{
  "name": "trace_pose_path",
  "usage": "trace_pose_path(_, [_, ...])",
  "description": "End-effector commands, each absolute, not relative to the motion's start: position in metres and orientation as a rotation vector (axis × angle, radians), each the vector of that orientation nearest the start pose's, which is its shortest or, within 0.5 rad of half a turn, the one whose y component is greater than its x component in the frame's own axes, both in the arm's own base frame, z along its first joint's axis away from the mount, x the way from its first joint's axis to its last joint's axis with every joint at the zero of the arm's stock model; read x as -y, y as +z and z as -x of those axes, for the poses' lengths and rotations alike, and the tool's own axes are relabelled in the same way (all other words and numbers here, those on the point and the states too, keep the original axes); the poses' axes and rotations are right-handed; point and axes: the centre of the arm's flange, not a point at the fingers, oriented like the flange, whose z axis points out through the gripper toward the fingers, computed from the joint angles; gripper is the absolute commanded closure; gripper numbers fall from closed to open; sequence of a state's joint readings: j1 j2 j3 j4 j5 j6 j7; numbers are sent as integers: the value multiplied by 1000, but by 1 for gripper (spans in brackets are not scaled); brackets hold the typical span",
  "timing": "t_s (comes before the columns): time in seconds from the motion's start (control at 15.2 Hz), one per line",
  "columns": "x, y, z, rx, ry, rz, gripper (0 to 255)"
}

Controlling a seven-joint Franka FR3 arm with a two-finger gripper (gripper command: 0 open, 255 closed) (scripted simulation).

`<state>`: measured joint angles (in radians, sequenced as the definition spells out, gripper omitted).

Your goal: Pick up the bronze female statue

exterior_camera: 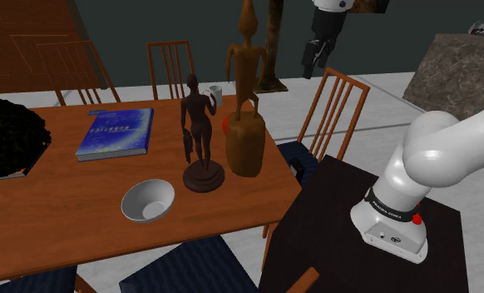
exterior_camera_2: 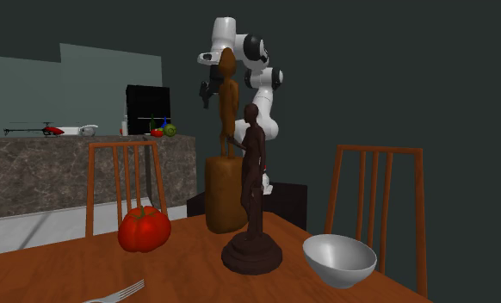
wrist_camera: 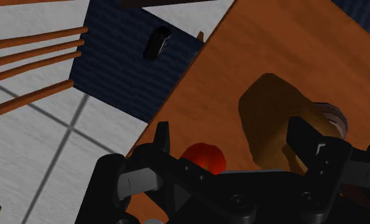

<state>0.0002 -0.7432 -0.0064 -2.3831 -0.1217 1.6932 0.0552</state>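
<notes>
The statue (exterior_camera: 200,129) stands upright on the table (exterior_camera: 82,208), near the edge at the shoulder view's right. Just beside it, on the side toward the arm, rises a taller, lighter brown figure (exterior_camera: 245,125) on a thick block. It stands between the statue and the gripper (exterior_camera: 318,57); whether the two bases touch cannot be told. A red fruit (exterior_camera_2: 144,228) lies behind the pair, a grey bowl (exterior_camera: 147,201) sits in front of the statue, and a blue book (exterior_camera: 116,133) lies well apart toward the shoulder view's left. A mug (exterior_camera: 216,93) stands near the far edge. A chair (exterior_camera: 336,108) stands at the table's side, under the gripper.

The statue is a dark brown, slim female form on a round stepped base, one arm bent.

The gripper hangs high above the table's edge, clear of everything. In the wrist view its fingers (wrist_camera: 162,137) stand apart, released and grasping nothing. That view looks down on the figure's block and the red fruit, with a dark blue seat (wrist_camera: 123,63) off the table's edge carrying a small black thing (wrist_camera: 157,43) (too small to name). The second exterior view shows the statue in front of the figure with the arm behind both, and a fork (exterior_camera_2: 115,294) on the table.
</notes>
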Motion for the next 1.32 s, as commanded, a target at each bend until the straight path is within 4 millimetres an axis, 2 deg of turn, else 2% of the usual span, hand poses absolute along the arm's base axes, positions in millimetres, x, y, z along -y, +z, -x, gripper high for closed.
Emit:
trace_pose_path(0.0, [14,576,-329,-78,-92,3255,0])
trace_pose_path(1.25, [-149,572,-511,-140,-69,3177,0])
